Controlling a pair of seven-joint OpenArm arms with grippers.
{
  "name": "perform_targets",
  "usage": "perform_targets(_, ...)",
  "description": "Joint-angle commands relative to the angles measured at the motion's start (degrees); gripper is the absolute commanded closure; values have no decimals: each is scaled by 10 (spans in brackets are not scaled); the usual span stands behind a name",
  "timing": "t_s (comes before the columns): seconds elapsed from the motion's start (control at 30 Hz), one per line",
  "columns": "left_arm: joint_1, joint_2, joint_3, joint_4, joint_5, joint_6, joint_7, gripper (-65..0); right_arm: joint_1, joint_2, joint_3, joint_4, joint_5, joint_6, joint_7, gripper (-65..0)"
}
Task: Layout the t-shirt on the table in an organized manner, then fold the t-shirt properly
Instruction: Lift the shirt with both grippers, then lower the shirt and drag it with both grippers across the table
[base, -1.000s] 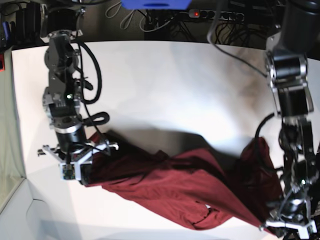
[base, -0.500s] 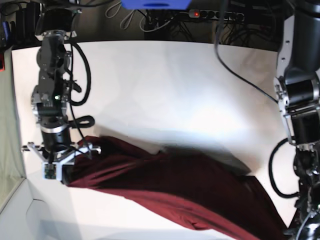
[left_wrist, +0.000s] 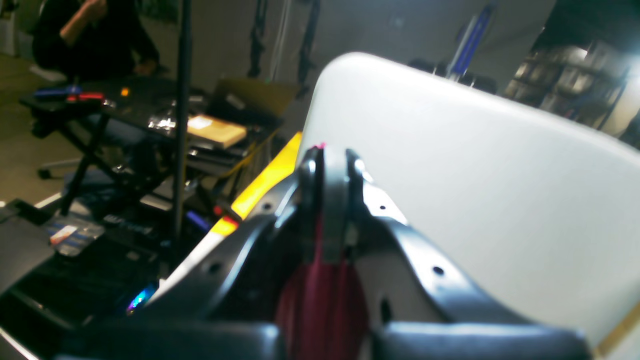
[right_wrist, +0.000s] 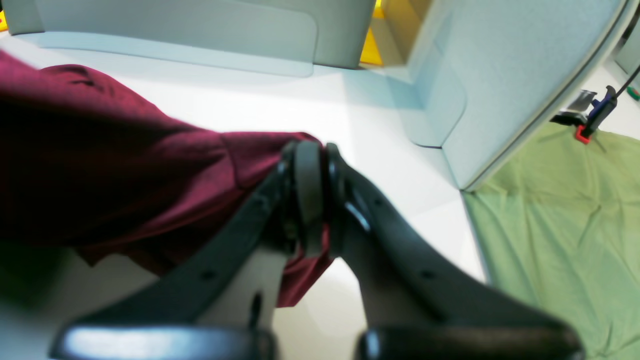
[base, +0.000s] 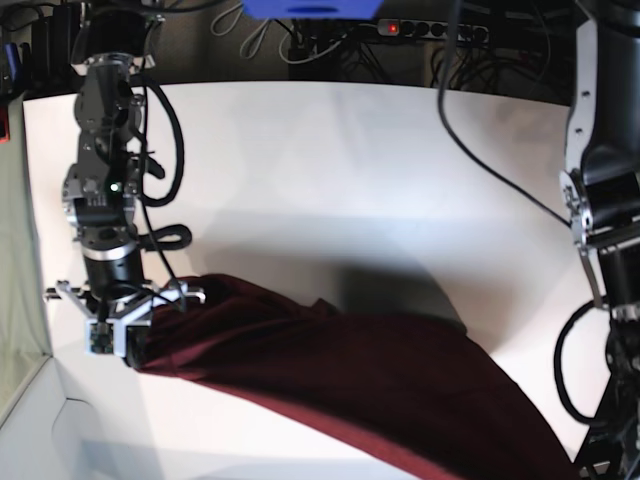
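White and broad, the surface (base: 330, 170) carries one maroon t-shirt (base: 340, 375) stretched in a long band, its long axis running from the base view's left edge down toward the lower right corner. One end is pinched in the right end effector (right_wrist: 310, 200), clamped together on the cloth. The other end runs out of frame; the left end effector (left_wrist: 330, 200) is clamped on red fabric too. Two arms, one shirt.

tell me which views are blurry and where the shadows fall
Left wrist view: soft throughout, the end effector smeared, background dim. Right wrist view: near end effector blurred, t-shirt sharper. Base view: fairly sharp, broad grey shadow on the table above the t-shirt.
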Motion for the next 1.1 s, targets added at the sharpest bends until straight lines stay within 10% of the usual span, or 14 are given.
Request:
perform_targets(0.0,-31,-4,-1,-12,0,-1,-14,-3,11,3,2,12,-2,-5,19,0)
perform_targets(0.13,-76,20,0,-133,0,-1,-35,-4,13,2,2,6,-2,-5,19,0)
perform_targets(0.5,-126,63,216,-428,0,3,-341,-5,12,2,4,6,-2,-5,1,0)
perform_targets(0.73,-126,64,284,-459,0,4,-361,-14,16,2,2,-12,-2,-5,-6,0)
perform_targets(1.07,-99,64,285,-515,0,4,-360,-231,13,2,2,-29,-2,-4,-5,0)
